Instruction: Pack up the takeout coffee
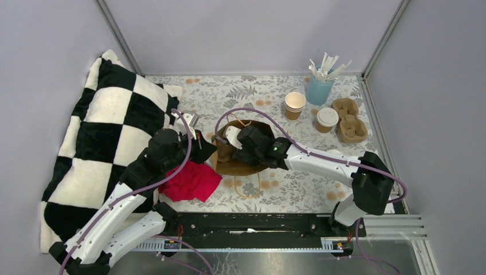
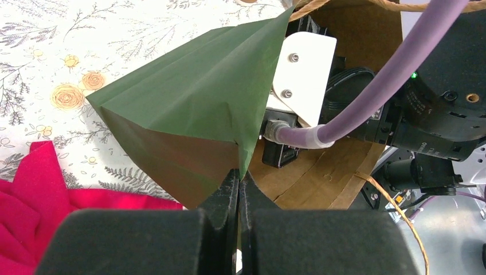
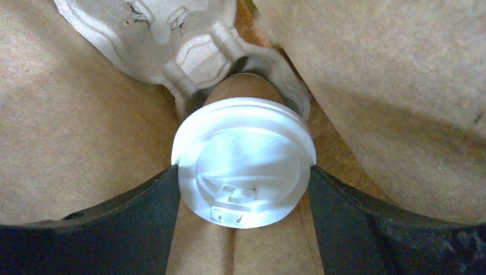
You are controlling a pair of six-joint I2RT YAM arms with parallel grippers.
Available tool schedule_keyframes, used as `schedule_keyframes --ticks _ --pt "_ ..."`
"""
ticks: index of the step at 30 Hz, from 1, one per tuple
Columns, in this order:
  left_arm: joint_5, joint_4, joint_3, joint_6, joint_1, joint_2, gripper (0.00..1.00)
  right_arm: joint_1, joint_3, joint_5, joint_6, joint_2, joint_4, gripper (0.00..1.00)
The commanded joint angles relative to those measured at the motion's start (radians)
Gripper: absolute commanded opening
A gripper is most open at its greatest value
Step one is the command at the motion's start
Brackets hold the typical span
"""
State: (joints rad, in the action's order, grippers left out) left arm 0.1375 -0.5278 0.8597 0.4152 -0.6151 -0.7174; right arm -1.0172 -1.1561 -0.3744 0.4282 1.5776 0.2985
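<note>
- Two lidded takeout coffees are logged. The first coffee cup (image 3: pixel 243 166) is inside the green bag (image 2: pixel 189 103), with its white lid facing the right wrist camera.
- We find the right arm (image 1: pixel 321 160) reaching into the mouth of the bag. Its jaws are clenched on the first coffee cup, with a black finger (image 3: pixel 143 217) touching the lid rim on each side.
- Beyond the lid, the cup's tan wall runs into a pocket of a grey pulp carrier (image 3: pixel 183 40) that lies within the bag. We cannot tell whether the cup is fully seated there.
- The jaws of the left arm (image 1: pixel 143 172) are clamped tight on the green edge of the bag, pinching a fold of paper. The brown lining shows behind the fold.
- The second coffee cup (image 1: pixel 327 119) stands upright on the table (image 1: pixel 286 183), to the right rear and well apart from the bag.
- Just to its right we note a brown cup carrier (image 1: pixel 349 120).
- A stack of lidless kraft cups (image 1: pixel 295 104), cream inside, stands just left of the second coffee cup. Behind them a blue cup (image 1: pixel 319 90) holds white sticks (image 1: pixel 326 64).
- A red cloth (image 1: pixel 192 180) lies on the table at the bag's left. A checkered cushion (image 1: pixel 109 132) leans at the left wall.
</note>
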Motion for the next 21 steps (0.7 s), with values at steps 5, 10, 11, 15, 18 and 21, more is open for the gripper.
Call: schedule_keyframes --ticks 5,10,11,15,18,21 --pt "-0.018 -0.062 0.041 -0.015 -0.006 0.003 0.00 0.028 -0.029 -0.045 -0.032 -0.017 -0.053 0.70" --pt "-0.015 -0.073 0.035 -0.013 -0.006 0.010 0.00 0.029 -0.014 -0.056 -0.020 -0.019 -0.078 0.70" --pt "-0.012 -0.074 0.032 -0.011 -0.006 0.012 0.00 0.030 -0.007 -0.059 -0.020 -0.014 -0.086 0.71" --pt "-0.007 -0.081 0.024 -0.006 -0.006 0.018 0.00 0.038 0.015 -0.066 -0.043 0.003 -0.160 0.71" --pt "-0.009 -0.087 0.031 -0.007 -0.006 0.013 0.00 0.039 0.004 -0.066 -0.061 0.027 -0.182 0.71" --pt "-0.009 -0.086 0.034 -0.006 -0.006 0.008 0.00 0.044 0.017 -0.058 -0.069 0.050 -0.216 0.71"
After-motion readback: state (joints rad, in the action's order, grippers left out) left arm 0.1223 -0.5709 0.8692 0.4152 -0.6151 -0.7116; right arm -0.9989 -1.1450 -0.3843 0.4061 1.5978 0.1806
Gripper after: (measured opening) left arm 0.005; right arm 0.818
